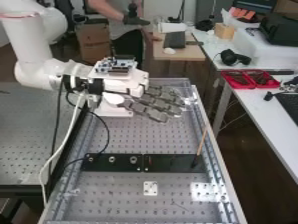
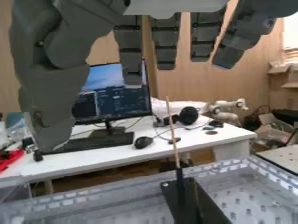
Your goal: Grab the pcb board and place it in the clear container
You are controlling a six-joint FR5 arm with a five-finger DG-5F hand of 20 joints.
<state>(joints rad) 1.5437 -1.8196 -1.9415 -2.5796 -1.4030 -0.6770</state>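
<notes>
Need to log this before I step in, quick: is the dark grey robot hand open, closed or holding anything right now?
Dark grey robot hand: open, fingers extended, holding nothing.

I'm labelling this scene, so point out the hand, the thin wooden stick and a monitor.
Hand (image 1: 149, 112): high view, on a finger.
Thin wooden stick (image 2: 172, 130): wrist view, middle of its length.
Monitor (image 2: 108, 102): wrist view, on its screen.
</notes>
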